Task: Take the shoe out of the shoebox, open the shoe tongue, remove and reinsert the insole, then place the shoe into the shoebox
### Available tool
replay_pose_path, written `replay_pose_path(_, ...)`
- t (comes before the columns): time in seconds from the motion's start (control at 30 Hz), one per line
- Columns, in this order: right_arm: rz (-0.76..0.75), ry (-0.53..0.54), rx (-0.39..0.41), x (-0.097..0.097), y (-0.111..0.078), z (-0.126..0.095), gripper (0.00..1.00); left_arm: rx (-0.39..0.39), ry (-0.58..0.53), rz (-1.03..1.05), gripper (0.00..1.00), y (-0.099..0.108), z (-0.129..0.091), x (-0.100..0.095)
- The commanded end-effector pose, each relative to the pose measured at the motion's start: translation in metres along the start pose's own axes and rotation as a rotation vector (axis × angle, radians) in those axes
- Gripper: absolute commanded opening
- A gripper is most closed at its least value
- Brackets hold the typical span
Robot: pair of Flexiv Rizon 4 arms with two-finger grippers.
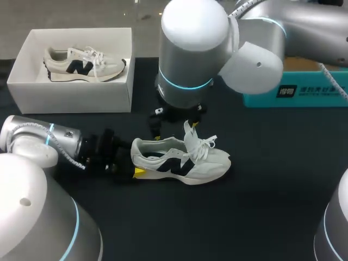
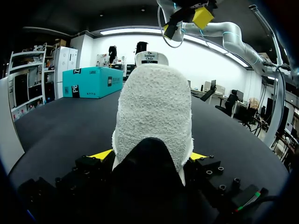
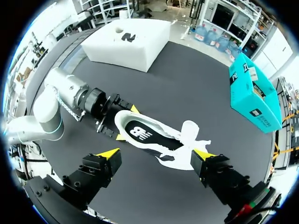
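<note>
Left gripper (image 2: pixel 149 156) fingers clamped on heel of shoe (image 1: pixel 185 160), standing on its sole on table (image 1: pixel 261 217), outside shoebox (image 1: pixel 76 100). Right gripper (image 3: pixel 154 156) fingers wide apart, above laces (image 1: pixel 198 144), touching nothing. Risk of shoe twisting or slipping from heel-only hold once tongue pulled; risk of loose laces snagging a finger. Shoebox holding second shoe (image 1: pixel 81 65). Teal box (image 1: pixel 293 97) contents unseen.

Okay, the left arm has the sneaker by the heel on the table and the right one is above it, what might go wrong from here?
The left gripper grips the shoe only at its heel, so pulling the tongue may pivot the toe end.
The loose laces sit by the tongue; the open right gripper above may snag them instead.
The shoebox already holds another shoe, so room looks tight.
</note>
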State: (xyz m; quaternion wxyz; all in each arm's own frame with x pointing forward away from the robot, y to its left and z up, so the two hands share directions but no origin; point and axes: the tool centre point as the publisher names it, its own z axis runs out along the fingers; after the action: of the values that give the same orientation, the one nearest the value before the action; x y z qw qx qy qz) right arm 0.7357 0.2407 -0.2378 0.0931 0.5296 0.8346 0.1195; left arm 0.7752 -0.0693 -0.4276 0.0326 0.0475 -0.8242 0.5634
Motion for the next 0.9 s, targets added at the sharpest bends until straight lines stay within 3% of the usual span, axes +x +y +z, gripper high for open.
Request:
replay_pose_path(0.03,-0.39,0.082,-0.08,0.007,0.001,-0.002,1.0,-0.002,0.002,-0.001,0.0,0.003,0.0,-0.002)
replay_pose_path(0.13,-0.466,0.091,-0.073,0.007,0.007,-0.006,1.0,-0.002,0.002,-0.001,0.0,0.003,0.0,-0.002)
replay_pose_path(0.17,-0.493,0.097,-0.067,0.007,0.009,-0.007,0.47,-0.002,0.002,-0.001,0.0,0.003,0.0,-0.002)
replay_pose_path(0.23,-0.521,0.076,-0.05,0.008,0.012,-0.008,0.01,-0.002,0.002,-0.001,0.0,0.003,0.0,-0.002)
replay_pose_path(0.33,-0.579,0.078,-0.036,0.011,0.013,-0.008,0.0,-0.002,0.002,-0.001,0.0,0.003,0.0,-0.002)
replay_pose_path(0.8,-0.574,0.079,-0.025,0.012,0.012,-0.007,0.0,-0.002,0.002,-0.001,0.0,0.003,0.0,-0.002)
replay_pose_path(0.87,-0.763,0.023,-0.021,0.023,0.015,-0.008,0.0,-0.002,0.002,-0.001,0.0,0.003,0.0,-0.002)
replay_pose_path(0.9,-0.831,0.047,-0.034,0.025,0.017,-0.007,0.0,-0.002,0.002,-0.001,0.0,0.003,0.0,-0.002)
